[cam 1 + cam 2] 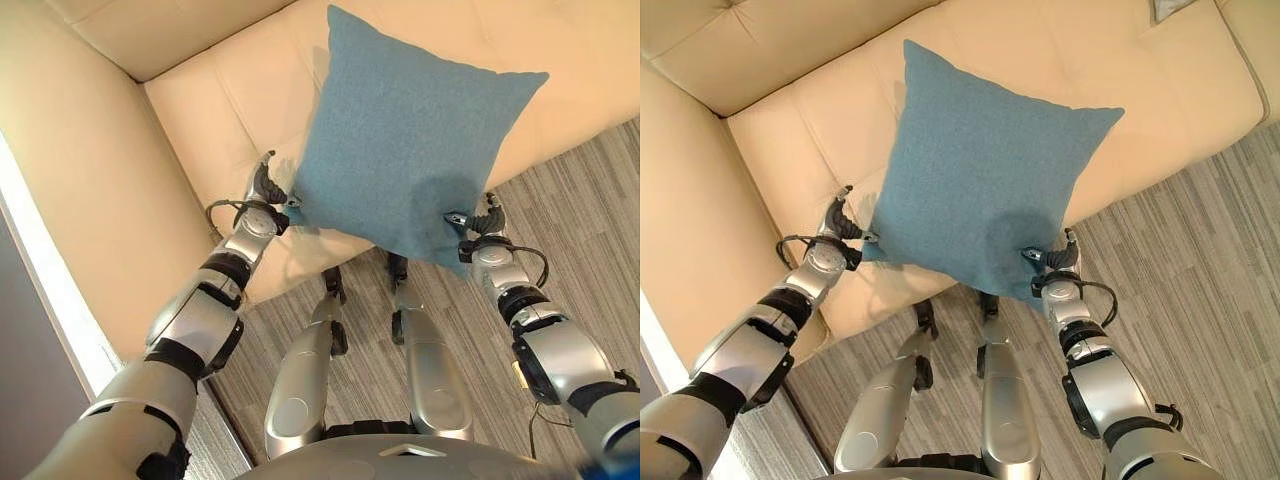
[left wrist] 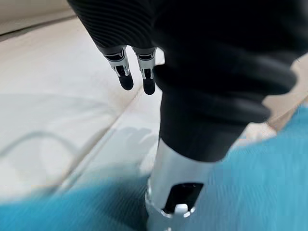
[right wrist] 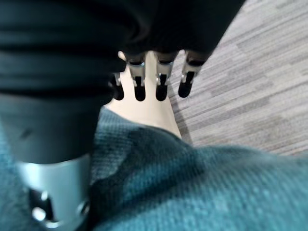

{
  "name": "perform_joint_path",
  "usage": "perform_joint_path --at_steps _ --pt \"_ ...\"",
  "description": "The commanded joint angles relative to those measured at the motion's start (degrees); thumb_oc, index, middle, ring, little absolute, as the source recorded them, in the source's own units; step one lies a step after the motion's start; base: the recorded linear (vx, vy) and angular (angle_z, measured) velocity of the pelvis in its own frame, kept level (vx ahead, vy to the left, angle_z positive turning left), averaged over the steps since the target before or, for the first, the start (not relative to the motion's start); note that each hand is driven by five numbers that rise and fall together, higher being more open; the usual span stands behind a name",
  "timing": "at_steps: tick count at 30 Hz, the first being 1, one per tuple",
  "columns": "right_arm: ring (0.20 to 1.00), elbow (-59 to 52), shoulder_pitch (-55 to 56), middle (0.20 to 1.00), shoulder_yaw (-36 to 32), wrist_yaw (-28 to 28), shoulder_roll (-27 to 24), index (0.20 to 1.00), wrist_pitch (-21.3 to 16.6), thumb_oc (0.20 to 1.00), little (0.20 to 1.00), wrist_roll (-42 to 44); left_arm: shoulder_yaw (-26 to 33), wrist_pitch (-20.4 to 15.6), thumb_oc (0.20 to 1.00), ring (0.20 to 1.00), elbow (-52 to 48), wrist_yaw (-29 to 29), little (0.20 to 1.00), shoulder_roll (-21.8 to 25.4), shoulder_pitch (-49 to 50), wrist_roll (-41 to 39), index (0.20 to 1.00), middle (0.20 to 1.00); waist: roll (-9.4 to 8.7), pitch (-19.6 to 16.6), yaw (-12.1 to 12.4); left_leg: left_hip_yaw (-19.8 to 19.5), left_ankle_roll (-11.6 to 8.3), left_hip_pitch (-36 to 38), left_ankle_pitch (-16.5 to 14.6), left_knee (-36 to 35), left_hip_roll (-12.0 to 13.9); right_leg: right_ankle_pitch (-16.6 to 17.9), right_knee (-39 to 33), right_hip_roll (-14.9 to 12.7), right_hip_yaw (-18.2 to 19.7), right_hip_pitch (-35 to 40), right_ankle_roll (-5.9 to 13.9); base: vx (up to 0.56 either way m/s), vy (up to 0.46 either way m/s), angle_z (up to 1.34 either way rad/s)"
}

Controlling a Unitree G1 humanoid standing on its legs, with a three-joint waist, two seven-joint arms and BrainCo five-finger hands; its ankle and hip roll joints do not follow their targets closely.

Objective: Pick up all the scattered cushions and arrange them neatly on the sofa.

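Blue cushion [image 1: 985, 195] — above the cream sofa [image 1: 780, 140] seat, no label or writing legible. Left hand [image 1: 266, 190] open at its 8 o'clock corner, right hand [image 1: 484, 221] at its 5 o'clock corner — thumbs pressed on fabric.

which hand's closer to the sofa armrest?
Left. The left hand is open at the blue cushion by the armrest; the right hand is open at its floor-side corner.

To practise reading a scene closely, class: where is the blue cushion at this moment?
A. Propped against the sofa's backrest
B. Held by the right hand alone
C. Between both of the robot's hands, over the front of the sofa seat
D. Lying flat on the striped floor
C: the blue cushion is between the left hand and the right hand, both open at its lower corners, above the cream sofa.
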Motion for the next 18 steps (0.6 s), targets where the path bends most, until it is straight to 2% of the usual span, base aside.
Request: perform_joint_path --at_steps 1,5,13,18 --pt "1.0 -1.6 2.3 1.0 0.3 -2.0 0.2 1.0 -2.5 1.0 1.0 2.0 2.0 -3.2 1.0 1.0 -3.0 0.0 1.0 -0.4 4.3 -5.0 1.0 1.0 -2.82 -6.7 0.9 -6.8 -2.39 -3.5 -8.1 8.3 -1.8 2.9 -2.1 -3.7 -2.3 -0.3 6.38 0.04 -0.015 0.15" --pt "1.0 -1.8 1.0 1.0 0.6 -1.4 0.5 1.0 -2.3 1.0 1.0 3.6 1.8 -4.4 1.0 1.0 -5.4 -2.2 1.0 -3.6 3.1 -11.7 1.0 1.0 -2.43 -7.2 0.8 -7.8 -2.78 -4.1 -7.3 6.8 -2.2 2.9 -2.9 -3.9 -3.0 -0.7 6.52 0.04 -0.031 0.06" --pt "1.0 -4.3 -2.2 1.0 1.6 -1.8 3.0 1.0 -3.4 1.0 1.0 6.0 1.5 -2.8 1.0 1.0 -2.0 -4.4 1.0 -7.8 2.1 -15.1 1.0 1.0 -1.3 -6.5 0.6 -7.7 -2.9 -3.6 -6.7 5.4 -2.5 2.8 -2.9 -3.8 -3.0 -1.1 6.41 0.01 -0.008 0.03" --pt "1.0 -5.8 -1.1 1.0 2.4 -1.4 4.1 1.0 -3.6 1.0 1.0 5.8 2.3 -3.2 1.0 1.0 -2.8 -5.7 1.0 -10.4 4.0 -18.8 1.0 1.0 -1.01 -6.1 0.3 -7.7 -2.95 -4.2 -6.6 5.6 -2.6 3.1 -3.1 -3.8 -3.0 -1.6 6.25 -0.01 0.005 -0.02"
